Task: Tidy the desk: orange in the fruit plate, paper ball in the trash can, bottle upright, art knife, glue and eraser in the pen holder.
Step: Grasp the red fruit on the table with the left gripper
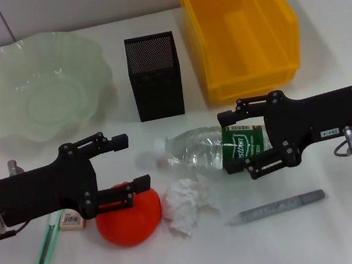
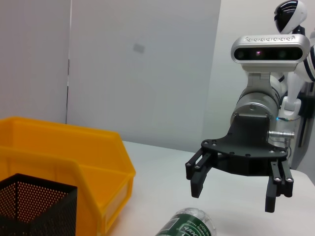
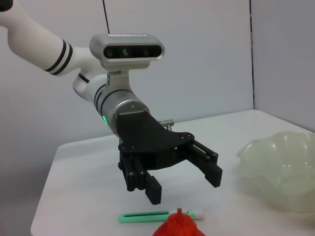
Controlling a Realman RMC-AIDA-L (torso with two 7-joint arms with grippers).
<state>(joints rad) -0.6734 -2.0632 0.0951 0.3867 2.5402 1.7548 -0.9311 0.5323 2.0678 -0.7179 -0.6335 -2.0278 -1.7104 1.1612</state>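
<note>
Hands are both hovering open above the surface (image 1: 351, 225). Left hand (image 1: 124, 167) is spreading its fingers over the orange (image 1: 128, 218), which is lying beside the paper ball (image 1: 187, 205). Right hand (image 1: 234, 139) is hovering over the lying bottle (image 1: 209, 148), fingers open, not gripping. Knife (image 1: 44, 250) is lying under the left arm; bowl (image 1: 41, 83), holder (image 1: 155, 76), bin (image 1: 237, 25) are standing behind.

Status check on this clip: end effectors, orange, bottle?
Left end effector open over orange. Right end effector open over lying bottle. Paper ball between.
</note>
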